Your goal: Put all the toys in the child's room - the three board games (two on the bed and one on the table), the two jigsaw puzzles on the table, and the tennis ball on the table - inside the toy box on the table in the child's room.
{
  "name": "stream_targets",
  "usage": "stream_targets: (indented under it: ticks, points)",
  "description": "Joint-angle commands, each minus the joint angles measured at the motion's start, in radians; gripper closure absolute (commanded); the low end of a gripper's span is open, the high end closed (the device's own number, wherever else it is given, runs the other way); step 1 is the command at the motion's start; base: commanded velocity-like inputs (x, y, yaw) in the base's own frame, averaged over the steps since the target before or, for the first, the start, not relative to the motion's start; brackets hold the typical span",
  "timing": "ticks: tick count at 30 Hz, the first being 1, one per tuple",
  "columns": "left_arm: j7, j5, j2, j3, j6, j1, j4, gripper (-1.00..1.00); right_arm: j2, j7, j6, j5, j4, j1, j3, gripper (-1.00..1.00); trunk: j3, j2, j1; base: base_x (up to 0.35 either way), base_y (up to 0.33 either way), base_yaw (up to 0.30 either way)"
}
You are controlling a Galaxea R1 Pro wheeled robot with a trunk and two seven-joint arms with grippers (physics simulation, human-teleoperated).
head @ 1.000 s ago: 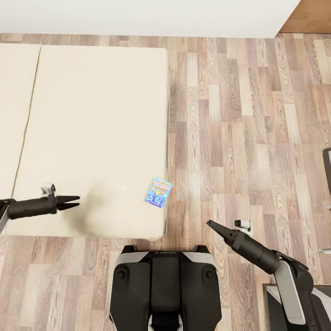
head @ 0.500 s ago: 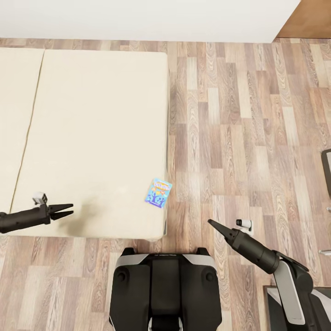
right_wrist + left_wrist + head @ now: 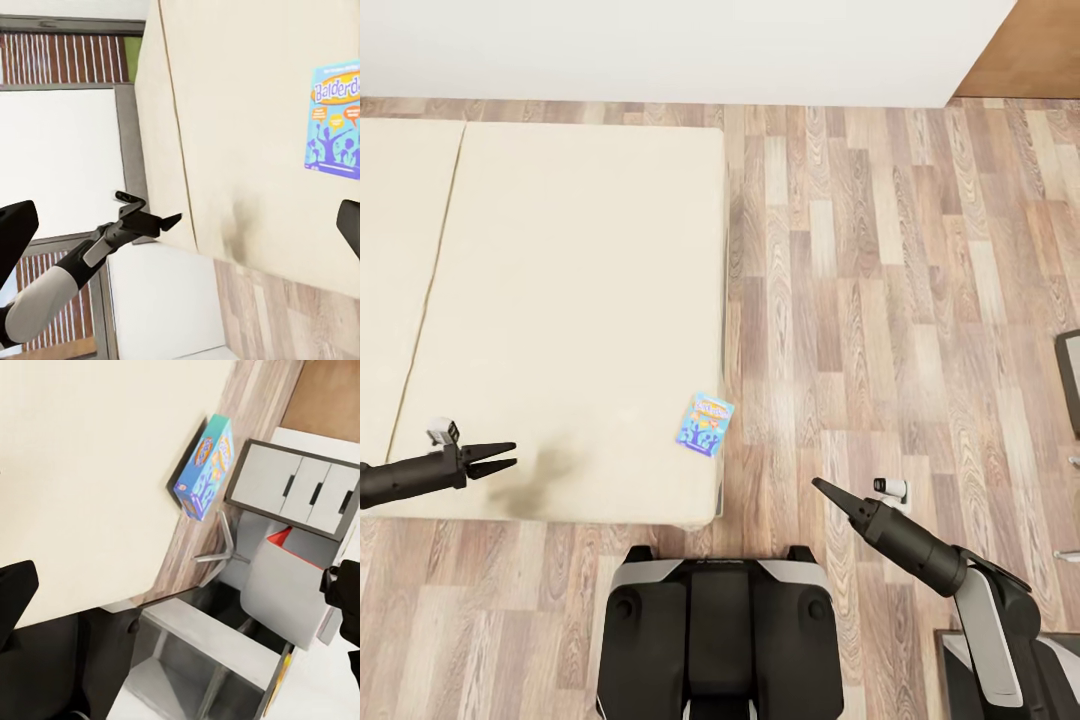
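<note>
One board game point(image 3: 705, 423), a small blue box, lies flat on the bed point(image 3: 570, 300) near the mattress's front right corner. It also shows as a blue box point(image 3: 206, 476) in the left wrist view and as a printed blue box point(image 3: 337, 131) in the right wrist view. My left gripper point(image 3: 505, 456) hovers open over the bed's front edge, well to the left of the game, holding nothing. My right gripper point(image 3: 820, 488) hangs over the floor to the right of the bed's corner; its fingers stand wide apart in the right wrist view, nothing between them.
Wood-plank floor point(image 3: 900, 300) spreads right of the bed up to a white wall point(image 3: 660, 40). A dark-framed object point(image 3: 1070, 380) sits at the right edge. My base point(image 3: 720, 630) stands just before the bed's corner. A grey cabinet with white doors point(image 3: 300, 487) shows beyond the bed.
My left gripper has drawn back to the left and toward the bed's front edge. The whole picture has shifted slightly, so the camera moved. The right arm and the game hold still.
</note>
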Motion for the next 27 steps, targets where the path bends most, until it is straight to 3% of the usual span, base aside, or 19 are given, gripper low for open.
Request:
stream_targets:
  ticks: [1, 27]
  points:
    - [-0.004, -0.001, 0.0, 0.0, 0.011, 0.0, 0.0, -1.0, 0.0, 0.001, 0.005, -0.002, 0.0, 0.0, -0.001, -1.0, 0.001, -0.001, 0.001, 0.0, 0.0, 0.0]
    - [-0.004, -0.003, -0.005, -0.012, 0.011, 0.0, -0.003, -1.0, -0.001, -0.001, -0.018, -0.001, 0.001, 0.001, -0.001, -1.0, 0.034, -0.001, 0.001, 0.0, 0.0, 0.0]
